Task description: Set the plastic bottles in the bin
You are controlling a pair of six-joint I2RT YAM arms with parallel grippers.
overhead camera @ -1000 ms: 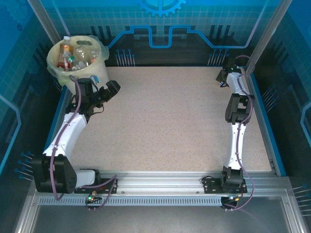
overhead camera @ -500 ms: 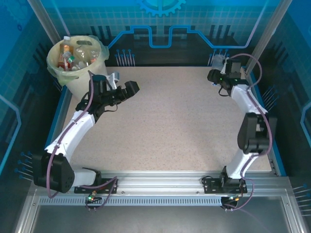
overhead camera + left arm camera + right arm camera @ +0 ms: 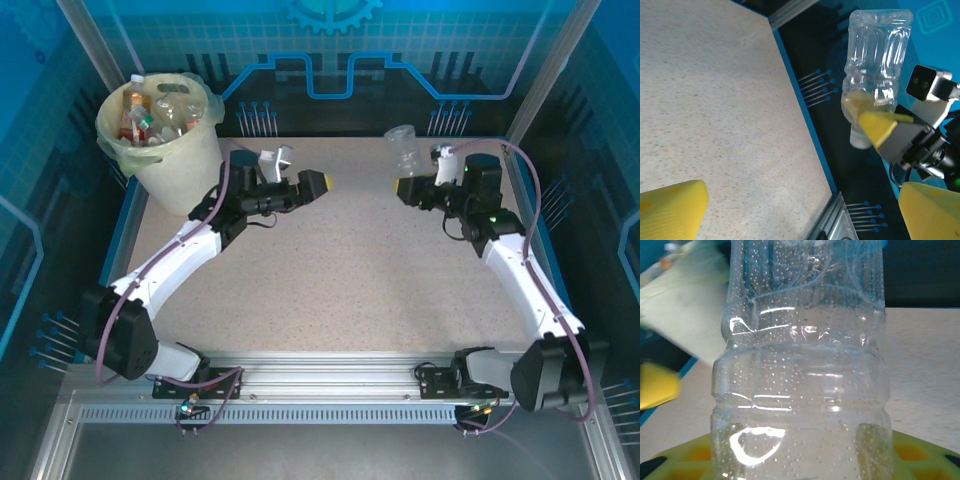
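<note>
The right gripper (image 3: 418,175) clasps a clear bottle (image 3: 404,147) aloft at upper centre-right, offering it to the wide-open left gripper (image 3: 305,175), probably because the bin (image 3: 175,178) sits at upper left.

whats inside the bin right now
The bin holds a pile of plastic bottles inside its pale bag liner, stacked up to about the rim. Anything beneath that top layer is covered.
</note>
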